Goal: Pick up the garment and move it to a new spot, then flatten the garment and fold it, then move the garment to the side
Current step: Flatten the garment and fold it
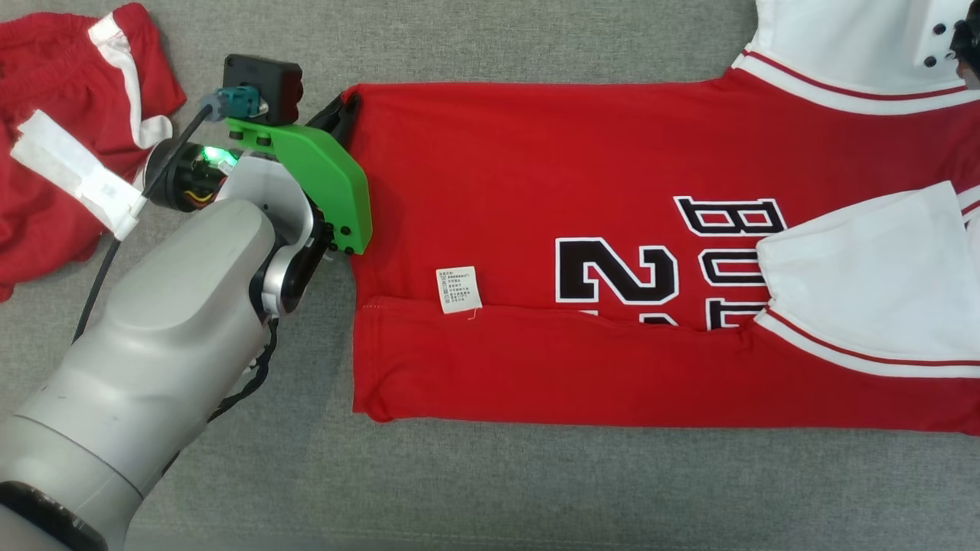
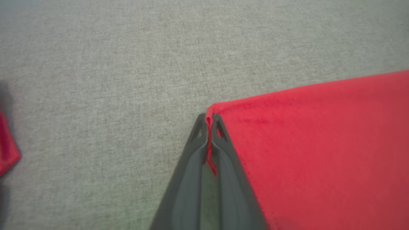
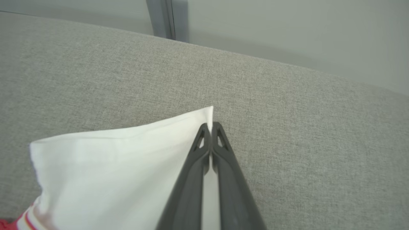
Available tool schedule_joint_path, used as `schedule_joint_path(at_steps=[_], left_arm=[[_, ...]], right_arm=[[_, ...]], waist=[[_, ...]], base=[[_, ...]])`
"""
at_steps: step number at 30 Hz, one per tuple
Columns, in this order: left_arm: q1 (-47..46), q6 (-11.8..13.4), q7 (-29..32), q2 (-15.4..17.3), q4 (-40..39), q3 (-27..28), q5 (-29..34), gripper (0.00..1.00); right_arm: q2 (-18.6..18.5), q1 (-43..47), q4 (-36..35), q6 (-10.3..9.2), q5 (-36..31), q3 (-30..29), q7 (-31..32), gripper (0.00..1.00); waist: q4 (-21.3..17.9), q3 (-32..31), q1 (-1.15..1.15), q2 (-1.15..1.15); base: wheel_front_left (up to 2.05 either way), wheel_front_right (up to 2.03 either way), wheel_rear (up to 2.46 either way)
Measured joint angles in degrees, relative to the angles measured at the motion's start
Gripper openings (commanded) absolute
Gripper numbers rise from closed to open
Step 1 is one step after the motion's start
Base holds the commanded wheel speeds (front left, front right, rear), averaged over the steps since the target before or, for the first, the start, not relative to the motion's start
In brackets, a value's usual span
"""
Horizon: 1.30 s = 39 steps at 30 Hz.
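The garment (image 1: 536, 191) is a red jersey with white sleeves and black-and-white lettering, spread flat across the grey surface with its near edge folded up over itself. My left gripper (image 1: 342, 107) is shut on the jersey's far left hem corner; in the left wrist view the red fabric (image 2: 319, 143) is pinched between the dark fingers of that gripper (image 2: 209, 123). My right gripper (image 3: 209, 127) is shut on the corner of the white sleeve (image 3: 121, 172). In the head view, part of the right arm (image 1: 949, 30) lies over the far white sleeve at the top right corner.
Red shorts with white trim (image 1: 61, 138) lie crumpled at the far left. A white care label (image 1: 458, 289) sits on the jersey's left part. Grey fabric surface (image 1: 459, 490) runs along the near side; its far edge and a pale wall (image 3: 287, 28) show beyond.
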Motion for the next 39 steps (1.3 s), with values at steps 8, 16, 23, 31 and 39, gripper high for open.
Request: schedule_joint_path(at_steps=[8,16,23,31,39], left_arm=[[2.8,-0.9,-3.9,1.4,0.5,-0.9,1.3,0.0],[8.1,-0.1,-10.3,2.8,-1.2,-2.9,4.2,0.0],[11.4,0.5,-14.6,5.4,-2.6,-4.4,8.2,0.0],[15.1,1.6,-15.9,8.1,-5.2,-2.3,15.6,0.0],[22.1,1.6,-15.9,9.7,-8.6,2.5,22.5,0.0]], right_arm=[[-0.4,5.9,-5.1,0.0,8.5,4.6,-2.8,0.0],[-6.1,15.1,-15.9,-0.01,17.3,9.2,-1.6,0.0],[-10.0,23.4,-23.2,-0.01,20.9,7.8,0.3,0.0],[-10.8,33.4,-29.8,-0.01,21.7,3.1,3.0,0.0],[-7.7,43.0,-35.0,-0.01,20.3,-1.8,6.1,0.0]], waist=[[-2.1,-3.6,0.0,0.0],[-3.9,-7.5,0.0,0.0],[-5.3,-10.3,0.0,0.0],[-7.1,-13.0,0.0,0.0],[-8.5,-14.9,0.0,0.0]], base=[[0.0,0.0,0.0],[0.0,0.0,0.0],[0.0,0.0,0.0],[0.0,0.0,0.0],[0.0,0.0,0.0]])
